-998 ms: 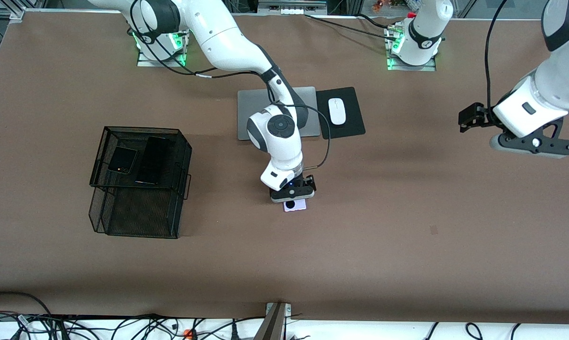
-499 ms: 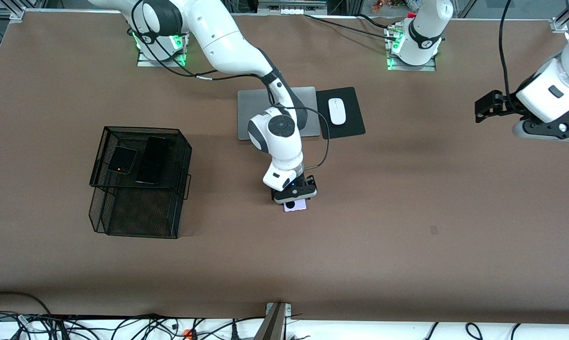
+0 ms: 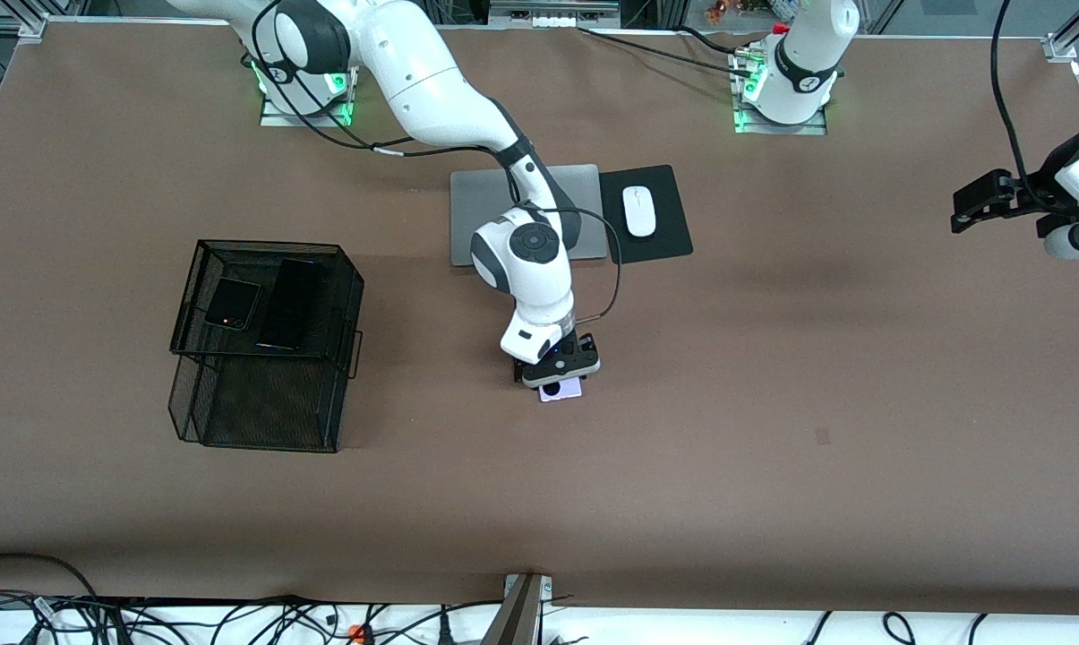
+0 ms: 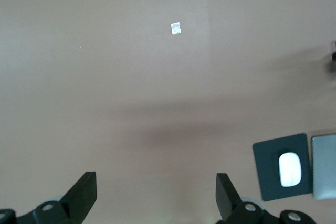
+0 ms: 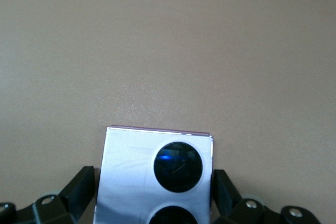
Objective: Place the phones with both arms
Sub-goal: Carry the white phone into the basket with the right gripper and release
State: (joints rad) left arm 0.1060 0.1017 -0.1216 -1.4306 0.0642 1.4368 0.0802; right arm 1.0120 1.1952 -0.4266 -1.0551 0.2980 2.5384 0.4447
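My right hand is down on the lavender phone in the middle of the surface, open around its sides. Next I lift it toward the basket at 9 o'clock. My left hand moves away, spread wide

Lavender phone filling the gap between right jaws, bare worktop ahead, left jaws spread over bare worktop
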